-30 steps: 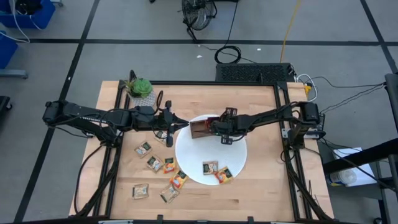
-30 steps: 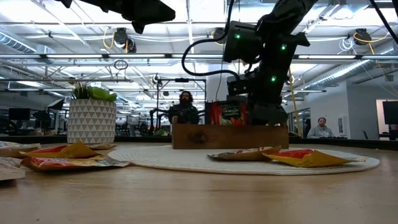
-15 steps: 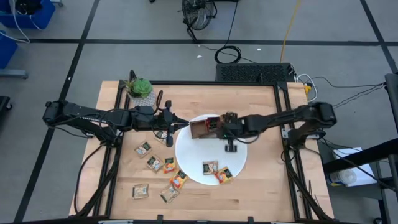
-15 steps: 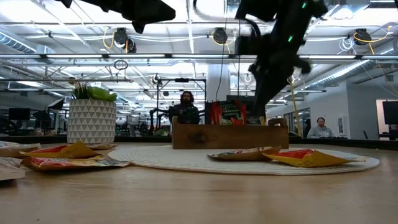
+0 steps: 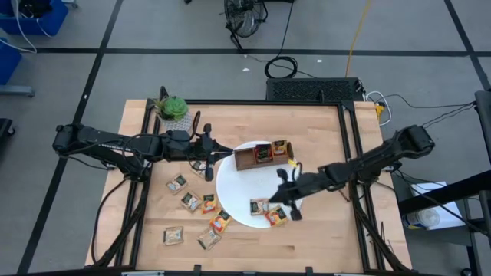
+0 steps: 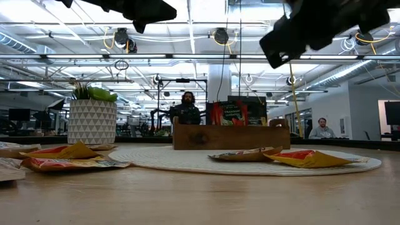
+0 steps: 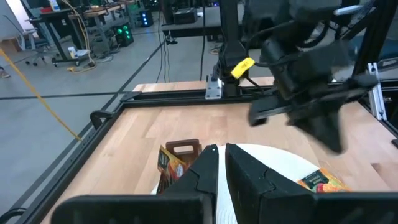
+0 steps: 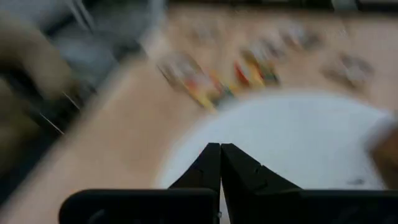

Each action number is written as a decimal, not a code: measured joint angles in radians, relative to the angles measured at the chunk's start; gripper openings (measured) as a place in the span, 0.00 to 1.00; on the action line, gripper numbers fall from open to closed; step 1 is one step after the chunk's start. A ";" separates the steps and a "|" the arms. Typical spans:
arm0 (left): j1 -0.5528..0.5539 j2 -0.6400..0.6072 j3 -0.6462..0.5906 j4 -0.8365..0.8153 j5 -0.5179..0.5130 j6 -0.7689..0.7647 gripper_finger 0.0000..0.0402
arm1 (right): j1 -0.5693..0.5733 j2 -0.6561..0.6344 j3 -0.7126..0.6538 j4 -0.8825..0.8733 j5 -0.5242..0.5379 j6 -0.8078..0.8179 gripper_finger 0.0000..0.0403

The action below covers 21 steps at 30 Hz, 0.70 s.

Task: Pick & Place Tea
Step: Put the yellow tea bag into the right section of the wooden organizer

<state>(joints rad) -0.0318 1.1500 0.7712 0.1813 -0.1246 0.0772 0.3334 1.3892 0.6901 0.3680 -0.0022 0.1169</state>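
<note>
Potted plant (image 5: 173, 108): upper left corner of the bench (image 5: 322, 238), clear of the working area, so likely decoration only
Left gripper (image 5: 209, 170): left of centre in the high view, hanging over bare wood just beside the plate's left rim; fingers nearly together with a thin gap and nothing between them, so it looks parked
Loose tea sachets (image 5: 190, 201): lower left of the high view, scattered flat on the bench at mixed angles, none lined up; being square they show no long axis, labels face up and corners point every way; judged to be waiting for pickup
Wooden tray (image 5: 261, 156): centre, on the upper edge of the white plate (image 5: 238, 199), long axis running left to right; sachets stand on edge inside it, so it reads as the drop-off spot
Right gripper (image 5: 291, 204): lower centre, over the plate, fingers pressed closed and empty, beside the plate sachets
Plate sachets (image 5: 268, 211): lower part of the plate, two lying flat and touching, slightly askew; probably the next pick
</note>
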 joint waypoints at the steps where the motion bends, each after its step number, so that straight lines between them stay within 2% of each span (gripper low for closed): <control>1: 0.000 0.000 0.000 0.000 0.000 0.000 0.09 | 0.013 0.000 -0.047 0.135 -0.029 0.009 0.00; 3: 0.000 0.000 0.000 0.004 0.000 0.000 0.09 | 0.034 -0.002 -0.131 0.356 -0.074 0.018 0.00; 5: 0.000 0.000 0.000 0.005 0.000 0.000 0.09 | 0.059 -0.003 -0.158 0.413 -0.017 -0.010 0.00; 7: 0.000 0.000 0.000 0.005 0.000 0.000 0.09 | 0.096 -0.024 -0.122 0.248 0.114 -0.034 0.04; 11: 0.000 0.000 0.000 0.004 0.000 0.000 0.09 | 0.190 0.016 0.111 -0.301 0.342 -0.028 0.21; 14: 0.000 0.000 0.000 0.005 0.000 0.000 0.09 | 0.243 0.100 0.267 -0.587 0.363 0.072 0.38; 16: 0.000 0.000 0.000 0.005 0.000 0.000 0.09 | 0.273 0.155 0.337 -0.699 0.366 0.136 0.48; 19: 0.000 0.000 0.000 0.004 0.000 0.000 0.09 | 0.310 0.235 0.399 -0.753 0.364 0.189 0.57; 21: 0.000 0.000 0.000 0.004 0.000 0.000 0.09 | 0.332 0.288 0.423 -0.751 0.364 0.192 0.59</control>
<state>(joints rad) -0.0317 1.1500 0.7712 0.1856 -0.1246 0.0772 0.6659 1.6768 1.1130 -0.3831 0.3618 0.3087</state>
